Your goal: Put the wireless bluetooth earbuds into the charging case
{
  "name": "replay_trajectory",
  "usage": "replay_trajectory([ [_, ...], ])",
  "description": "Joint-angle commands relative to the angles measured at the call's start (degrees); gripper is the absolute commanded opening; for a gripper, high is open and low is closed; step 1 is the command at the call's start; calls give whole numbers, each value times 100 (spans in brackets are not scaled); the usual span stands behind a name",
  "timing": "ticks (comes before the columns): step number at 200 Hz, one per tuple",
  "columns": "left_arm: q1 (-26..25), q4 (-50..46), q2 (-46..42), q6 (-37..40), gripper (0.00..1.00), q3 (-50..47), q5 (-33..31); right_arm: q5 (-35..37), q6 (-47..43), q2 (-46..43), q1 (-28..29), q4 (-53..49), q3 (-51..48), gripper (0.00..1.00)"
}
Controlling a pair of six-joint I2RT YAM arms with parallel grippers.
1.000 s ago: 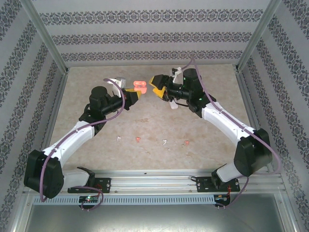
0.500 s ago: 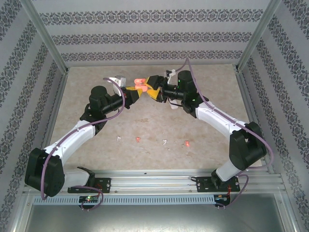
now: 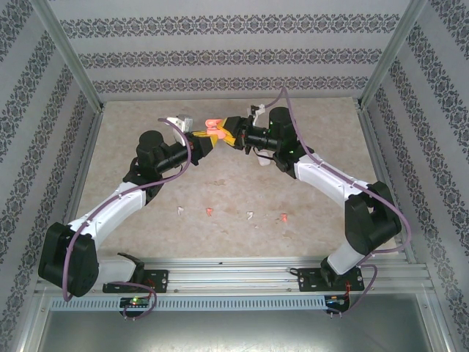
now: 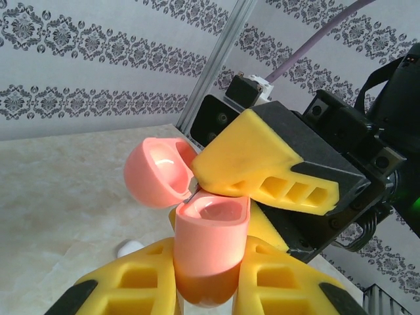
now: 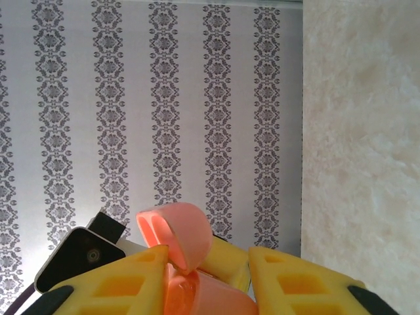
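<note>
Salmon-pink charging case (image 4: pixel 209 246), lid (image 4: pixel 157 172) open, sits clenched in the left pincer (image 3: pixel 206 140) above the far desk (image 3: pixel 220 176). Right pincer (image 3: pixel 229 135) straddles it; whether it grips cannot be told. Four earbuds (image 3: pixel 210 212) lie in a row nearer, mid-desk. Holding the case upright and steady looks wise.

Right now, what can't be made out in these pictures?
- Base of the pink case: left wrist view, buried between the left gripper fingers.
- Whether the right gripper grips it: wrist views, lid and fingers overlap.
- How the earbuds lie: top view, too small.
</note>
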Motion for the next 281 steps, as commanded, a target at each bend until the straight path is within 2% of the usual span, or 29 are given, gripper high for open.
replay_trajectory([
  [1, -67, 103, 134, 68, 8, 52, 388, -132, -17, 35, 89, 257, -9, 26],
  [37, -65, -555, 115, 370, 27, 321, 478, 26, -360, -106, 89, 70, -42, 23],
  [60, -59, -925, -206, 786, 48, 250, 276, 236, -770, -282, 73, -243, -49, 22],
  [76, -50, -1353, -446, 1181, 59, 271, 270, 400, -1121, -446, 54, -484, -60, 22],
  [105, 3, -1549, -843, 1651, 69, 120, 381, 686, -1580, -691, 27, -709, -118, 21],
  [138, 99, -671, -976, 1496, 69, -329, 861, 808, -1720, -840, 27, -514, -261, 21],
  [181, 276, -1118, -609, 1323, 68, 111, 1585, 596, -1775, -851, 45, -218, -350, 21],
  [206, 302, -232, -480, 825, 66, 11, 1684, 484, -1793, -861, 62, -81, -408, 21],
  [232, 368, 205, -120, 340, 59, 171, 1982, 354, -1794, -865, 63, -19, -402, 21],
  [259, 404, 1133, 140, -159, 51, 138, 2048, 246, -1804, -877, 72, -52, -405, 21],
  [281, 405, 1287, 330, -267, 46, 244, 2128, 196, -1789, -888, 71, -70, -413, 21],
])
